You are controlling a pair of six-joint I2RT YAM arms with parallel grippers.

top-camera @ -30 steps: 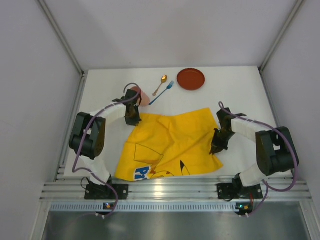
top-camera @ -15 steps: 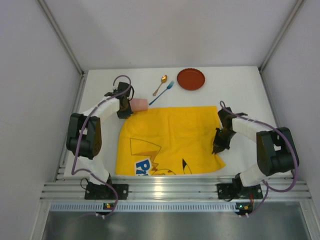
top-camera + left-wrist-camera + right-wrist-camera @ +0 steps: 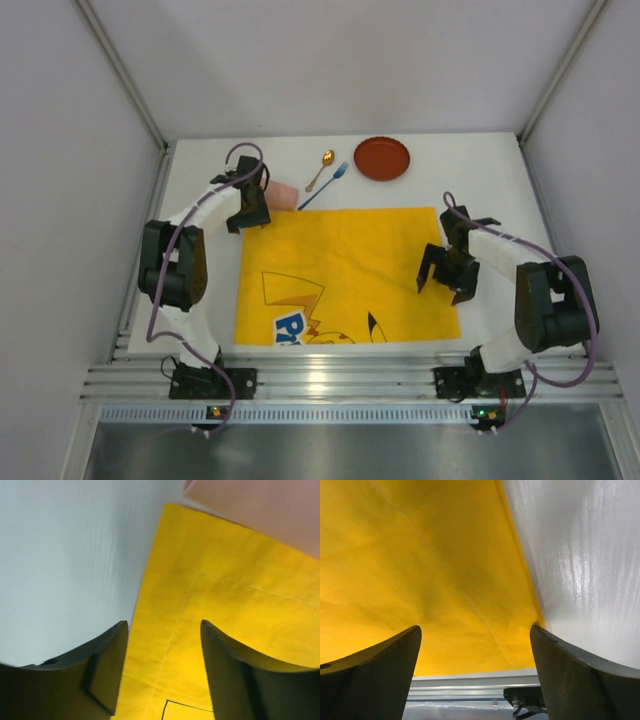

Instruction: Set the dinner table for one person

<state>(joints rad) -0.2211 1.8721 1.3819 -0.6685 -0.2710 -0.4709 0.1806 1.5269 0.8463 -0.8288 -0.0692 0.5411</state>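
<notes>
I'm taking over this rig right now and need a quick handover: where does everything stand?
Left gripper: open, empty, over the yellow cloth's far-left corner.
Right gripper: open, empty, over the cloth's right edge.
Cloth lies flat on the dinner table. Pink cup at its far-left corner; gold spoon, blue fork, red plate beyond its far edge.
Done: cloth spread.
Left, likely: plate, cutlery and cup onto the cloth.

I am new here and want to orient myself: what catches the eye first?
A bright yellow cartoon-printed cloth lies flat on the white table, between the left gripper and the right gripper, both open. Beyond it sits a red plate, right of a spoon and blue fork.
</notes>
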